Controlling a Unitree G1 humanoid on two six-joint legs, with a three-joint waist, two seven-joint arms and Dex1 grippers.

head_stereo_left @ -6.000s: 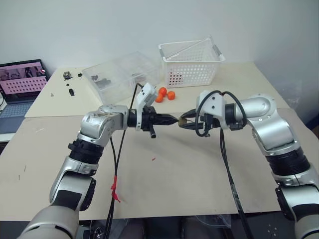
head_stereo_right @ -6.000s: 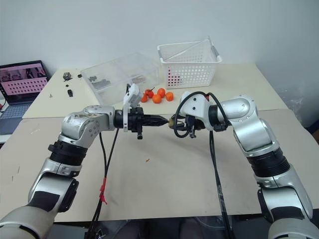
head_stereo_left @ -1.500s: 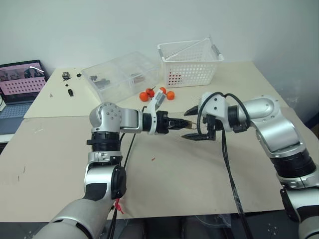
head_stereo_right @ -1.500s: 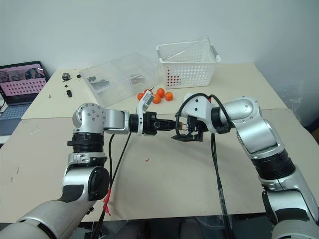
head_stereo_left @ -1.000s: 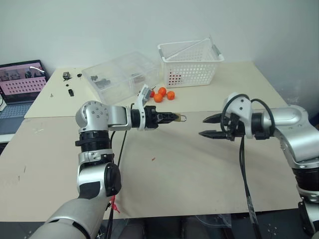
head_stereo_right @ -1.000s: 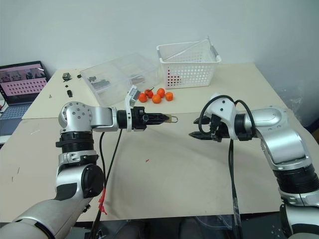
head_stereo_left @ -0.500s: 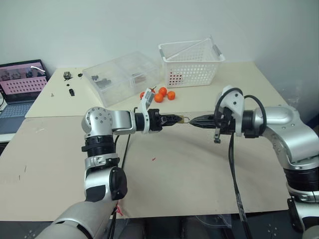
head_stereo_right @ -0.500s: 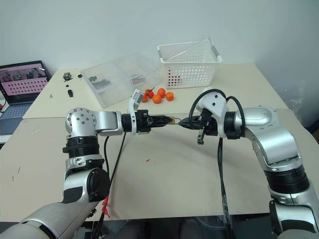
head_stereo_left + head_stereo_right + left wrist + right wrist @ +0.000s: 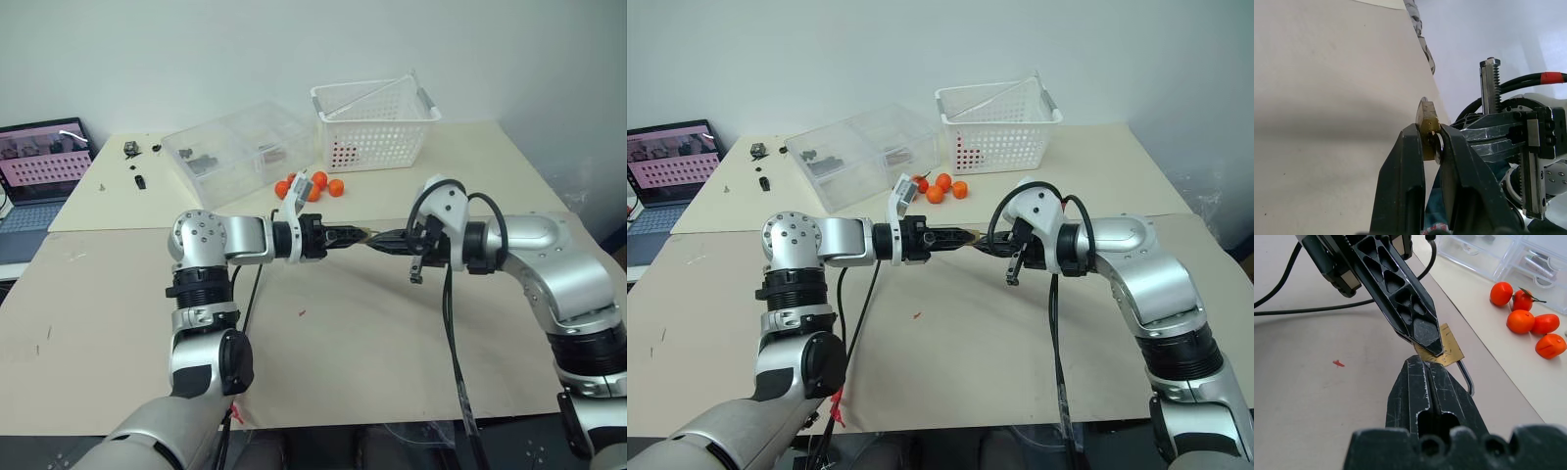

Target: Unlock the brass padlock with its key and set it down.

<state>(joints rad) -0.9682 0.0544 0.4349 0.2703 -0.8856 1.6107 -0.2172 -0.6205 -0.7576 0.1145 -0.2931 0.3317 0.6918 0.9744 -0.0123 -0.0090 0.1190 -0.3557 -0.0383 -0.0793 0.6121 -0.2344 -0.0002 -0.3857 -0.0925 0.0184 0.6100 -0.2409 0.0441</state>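
The brass padlock (image 9: 1448, 350) is a small gold body with a thin silver shackle (image 9: 1467, 378), held above the table. My left gripper (image 9: 1430, 132) is shut on the lock body, pinching its flat sides, and points toward the right arm. My right gripper (image 9: 1420, 361) is shut, and its tip meets the padlock's edge right under the left fingertip (image 9: 1426, 333). In the head views both grippers meet tip to tip at the padlock (image 9: 365, 236) over the middle of the table. The key is hidden from me.
Several oranges (image 9: 318, 184) lie just behind the grippers. A clear plastic box (image 9: 235, 147) and a white basket (image 9: 377, 117) stand at the back. A laptop (image 9: 39, 171) sits far left beside small dark parts (image 9: 132, 152). A red speck (image 9: 301, 313) marks the table (image 9: 343, 362).
A second ago my right gripper stood open and well off to the right. It has shut and moved left until its tip meets the padlock. The left gripper still holds the padlock.
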